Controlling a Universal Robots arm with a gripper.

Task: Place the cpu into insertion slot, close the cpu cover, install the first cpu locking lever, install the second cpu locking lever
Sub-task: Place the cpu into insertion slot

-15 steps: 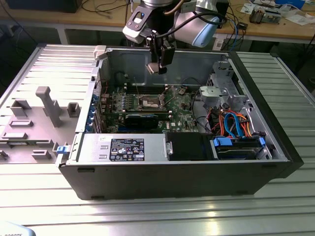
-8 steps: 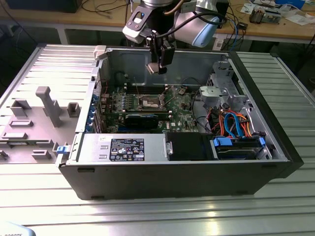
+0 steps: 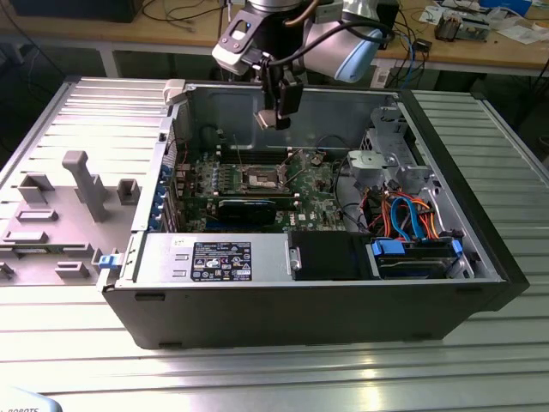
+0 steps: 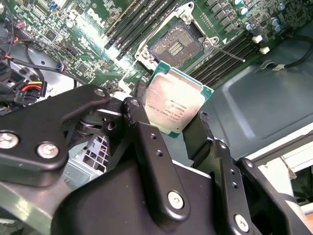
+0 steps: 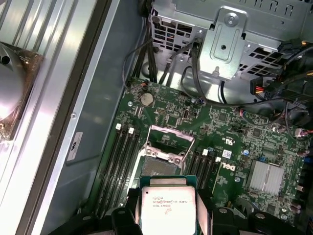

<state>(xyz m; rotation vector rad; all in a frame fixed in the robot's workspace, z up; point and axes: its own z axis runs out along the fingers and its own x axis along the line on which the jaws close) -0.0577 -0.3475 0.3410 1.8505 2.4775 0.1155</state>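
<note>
The gripper (image 4: 167, 113) tight on the cpu (image 4: 177, 100) — above the insertion slot (image 4: 173, 46)

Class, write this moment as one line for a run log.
holder: black end effector | state: shut on flat square silver-grey cpu | position: raised over square metal-rimmed insertion slot, not touching | slot: empty

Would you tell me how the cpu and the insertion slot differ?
The cpu has a pale silver top; the insertion slot has a dark centre. The cpu is held in the gripper above the board; the insertion slot sits fixed in it. Both are square.
</note>
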